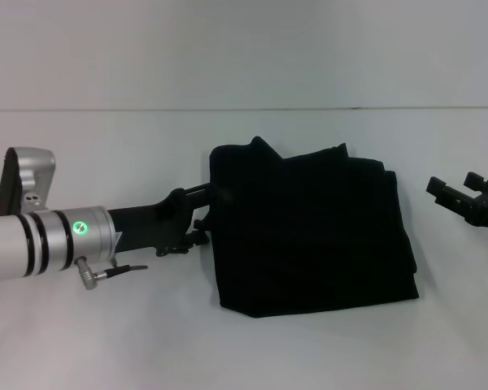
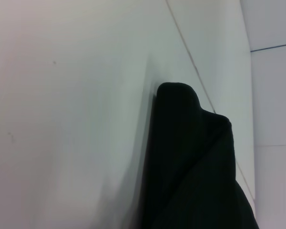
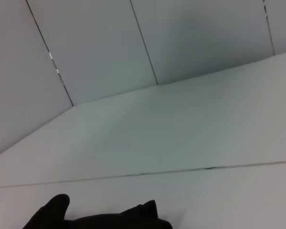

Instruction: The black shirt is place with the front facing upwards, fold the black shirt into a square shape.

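The black shirt (image 1: pixel 309 227) lies folded into a rough square in the middle of the white table (image 1: pixel 106 341). Its layered edges show along the far and right sides, and no lettering is visible. My left gripper (image 1: pixel 210 215) reaches in from the left and sits at the shirt's left edge with its fingers spread, one near the far corner and one lower down. The left wrist view shows a raised fold of the shirt (image 2: pixel 190 167) up close. My right gripper (image 1: pixel 455 188) hovers open to the right of the shirt, apart from it. A strip of the shirt (image 3: pixel 95 222) shows in the right wrist view.
The white table runs back past a seam (image 1: pixel 244 109) to where it meets a pale wall (image 1: pixel 244 49). Bare tabletop lies in front of and on both sides of the shirt.
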`<state>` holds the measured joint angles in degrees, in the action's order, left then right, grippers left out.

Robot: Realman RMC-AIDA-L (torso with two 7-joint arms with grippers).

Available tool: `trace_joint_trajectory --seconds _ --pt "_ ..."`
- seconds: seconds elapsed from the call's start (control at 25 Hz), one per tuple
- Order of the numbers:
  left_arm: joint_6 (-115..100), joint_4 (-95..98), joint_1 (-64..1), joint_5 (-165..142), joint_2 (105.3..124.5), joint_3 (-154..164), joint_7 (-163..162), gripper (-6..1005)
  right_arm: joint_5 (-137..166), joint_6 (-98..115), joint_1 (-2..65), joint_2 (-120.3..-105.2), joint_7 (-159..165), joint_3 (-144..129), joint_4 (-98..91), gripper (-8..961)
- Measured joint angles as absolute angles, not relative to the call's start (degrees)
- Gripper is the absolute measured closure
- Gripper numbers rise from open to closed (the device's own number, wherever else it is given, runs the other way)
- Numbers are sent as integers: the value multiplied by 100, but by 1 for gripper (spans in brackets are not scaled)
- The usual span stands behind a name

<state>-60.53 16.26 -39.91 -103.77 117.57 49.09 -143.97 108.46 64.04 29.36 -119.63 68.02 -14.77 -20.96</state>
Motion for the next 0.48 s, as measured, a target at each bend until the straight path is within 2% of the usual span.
trace_joint_trajectory --seconds 0.36,0.48 --pt "-5879 1590 -4029 -10380 11803 4969 -14391 50 10845 6412 2944 -11970 6799 -1490 -2063 68" --pt "-5831 1654 -4018 -10358 11894 4916 -14207 49 10845 6414 2944 -11970 6797 -1492 -2060 68"
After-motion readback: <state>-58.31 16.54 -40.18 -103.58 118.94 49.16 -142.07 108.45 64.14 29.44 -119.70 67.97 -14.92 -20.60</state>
